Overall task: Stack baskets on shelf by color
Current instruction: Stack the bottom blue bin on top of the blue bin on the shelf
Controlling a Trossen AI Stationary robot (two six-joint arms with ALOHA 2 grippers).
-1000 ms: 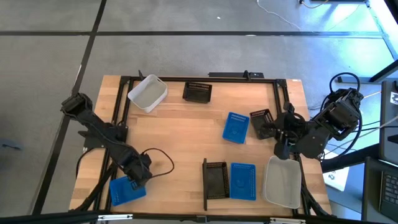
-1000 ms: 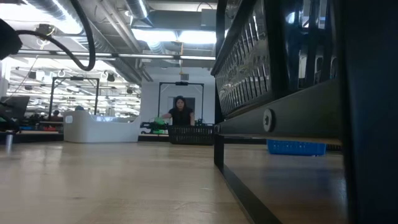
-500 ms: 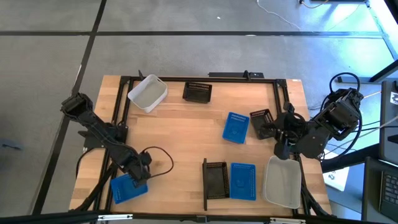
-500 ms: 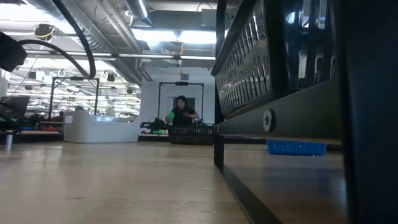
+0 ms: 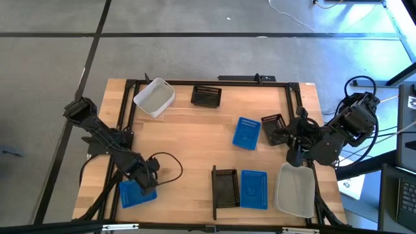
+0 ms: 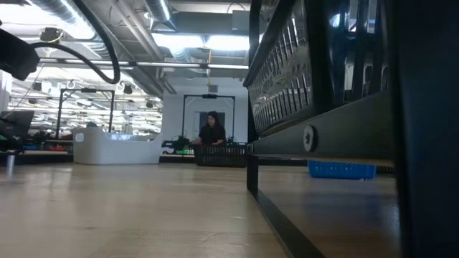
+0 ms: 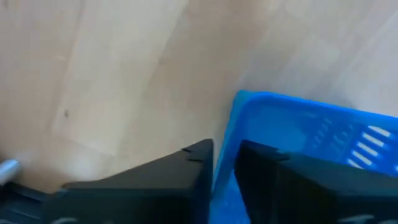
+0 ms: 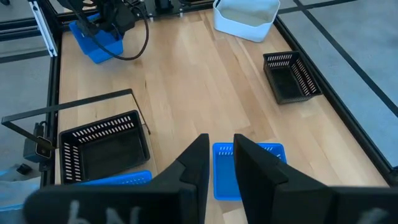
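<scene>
My left gripper (image 5: 144, 184) clamps a blue basket's (image 5: 136, 194) rim; my right gripper (image 5: 294, 140) idles, apparently empty.
Nothing stacked yet: white baskets (image 5: 155, 97), black baskets (image 5: 207, 96) lie scattered.

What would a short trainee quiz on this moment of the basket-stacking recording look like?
1. True or false: the left tool grips a white basket.
2. How many blue baskets show in the high view? A two; B three; C four.
3. Fill in: in the right wrist view, the basket lying just ahead of the right tool is ___.
Key: 1 false, it is clamped on the wall of the corner blue basket. 2 B. 3 blue.
</scene>
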